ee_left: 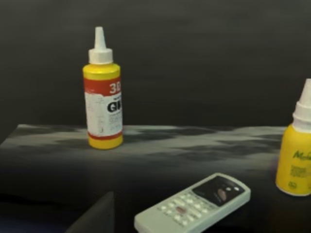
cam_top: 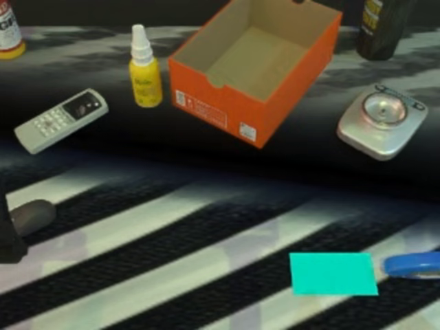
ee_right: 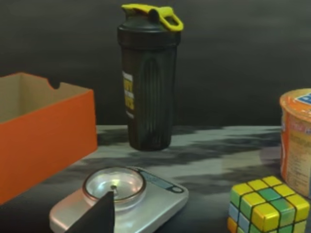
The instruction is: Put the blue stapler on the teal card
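The teal card (cam_top: 333, 273) lies flat on the striped cloth at the front right of the table. Just to its right, the blue stapler (cam_top: 414, 265) rests on the cloth, partly cut off by the top view's right edge and apart from the card. My left arm (cam_top: 12, 234) is parked at the left edge, far from both. One dark finger (ee_left: 97, 216) of its gripper shows in the left wrist view, with nothing held. My right arm is outside the top view; its finger (ee_right: 97, 216) hangs above a silver scale, empty.
An open orange box (cam_top: 254, 69) stands at the back middle, a yellow dropper bottle (cam_top: 146, 72) and a white remote (cam_top: 62, 119) to its left, a silver scale (cam_top: 382, 120) and black shaker (cam_top: 381, 27) to its right. A colour cube (ee_right: 265, 206) sits beside the scale.
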{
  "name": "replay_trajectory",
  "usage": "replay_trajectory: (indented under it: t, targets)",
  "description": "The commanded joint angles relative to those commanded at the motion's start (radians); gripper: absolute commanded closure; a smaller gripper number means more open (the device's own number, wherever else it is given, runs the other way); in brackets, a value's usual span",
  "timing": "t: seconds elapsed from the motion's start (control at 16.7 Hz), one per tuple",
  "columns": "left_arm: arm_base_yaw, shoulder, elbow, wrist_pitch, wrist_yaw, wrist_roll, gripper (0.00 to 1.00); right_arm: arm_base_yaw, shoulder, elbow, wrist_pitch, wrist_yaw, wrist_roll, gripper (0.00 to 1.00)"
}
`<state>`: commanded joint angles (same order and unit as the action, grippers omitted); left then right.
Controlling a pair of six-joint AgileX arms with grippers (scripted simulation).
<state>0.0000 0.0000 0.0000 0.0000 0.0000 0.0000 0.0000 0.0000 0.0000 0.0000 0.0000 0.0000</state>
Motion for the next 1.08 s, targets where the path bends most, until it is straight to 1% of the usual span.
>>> replay_trajectory:
  t: [0.12,0.24,0.42,0.6,1.08]
  targets:
    - [0.000,0.000,0.000,0.000,0.000,0.000,0.00,0.000,0.001,0.001,-0.001,0.000,-0.001,0.00]
    - [0.000,0.000,0.000,0.000,0.000,0.000,0.00,0.010,0.033,0.031,-0.031,-0.001,-0.033,0.00]
    - [0.000,0.000,0.000,0.000,0.000,0.000,0.00,0.042,0.161,0.139,-0.138,-0.002,-0.156,0.00]
    - [0.000,0.000,0.000,0.000,0.000,0.000,0.00,0.084,0.384,0.295,-0.299,0.001,-0.344,0.00]
    - [0.000,0.000,0.000,0.000,0.000,0.000,0.00,0.218,1.123,0.757,-0.804,0.006,-0.914,0.00]
